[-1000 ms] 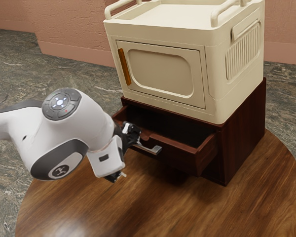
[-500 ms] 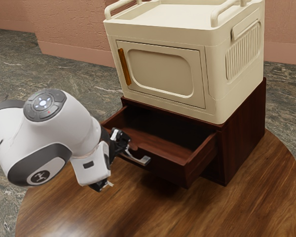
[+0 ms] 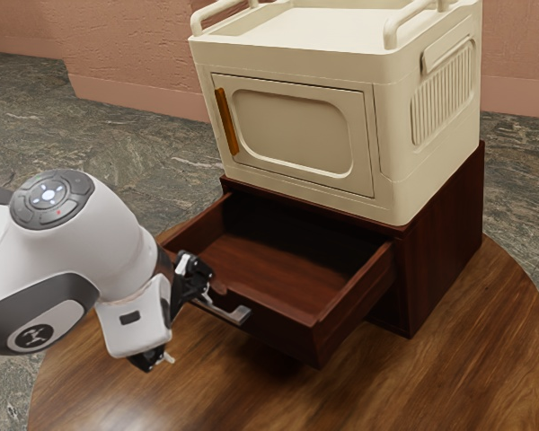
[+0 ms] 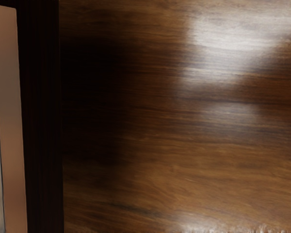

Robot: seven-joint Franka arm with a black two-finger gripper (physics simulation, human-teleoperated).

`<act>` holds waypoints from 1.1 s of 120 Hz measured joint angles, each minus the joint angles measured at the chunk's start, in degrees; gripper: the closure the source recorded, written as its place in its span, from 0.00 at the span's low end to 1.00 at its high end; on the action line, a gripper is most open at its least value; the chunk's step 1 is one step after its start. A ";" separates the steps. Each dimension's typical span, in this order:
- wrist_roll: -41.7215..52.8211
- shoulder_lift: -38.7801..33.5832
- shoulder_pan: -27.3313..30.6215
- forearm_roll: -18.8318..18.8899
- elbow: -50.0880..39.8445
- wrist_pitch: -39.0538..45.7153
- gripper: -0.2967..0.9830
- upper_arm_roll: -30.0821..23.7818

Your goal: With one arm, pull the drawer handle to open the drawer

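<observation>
Handle just beside tool

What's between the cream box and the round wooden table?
A dark red cabinet with its drawer open. The cream box sits on the cabinet, which stands on the table. The exterior view shows that.

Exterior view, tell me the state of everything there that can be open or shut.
Drawer, open.
Cream cabinet's door, shut.
Gripper, open, with one finger at the drawer's handle.
</observation>
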 joint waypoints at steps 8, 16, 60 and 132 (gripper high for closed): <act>-0.02 -0.45 -0.61 -0.08 0.09 -0.84 0.24 0.02; -0.04 -0.91 -0.95 -0.13 0.21 -1.48 0.26 0.00; -0.11 -5.10 -1.76 -0.72 1.02 -3.95 0.25 -0.49; -2.63 -5.32 -1.83 -7.06 22.29 -18.07 0.23 -7.83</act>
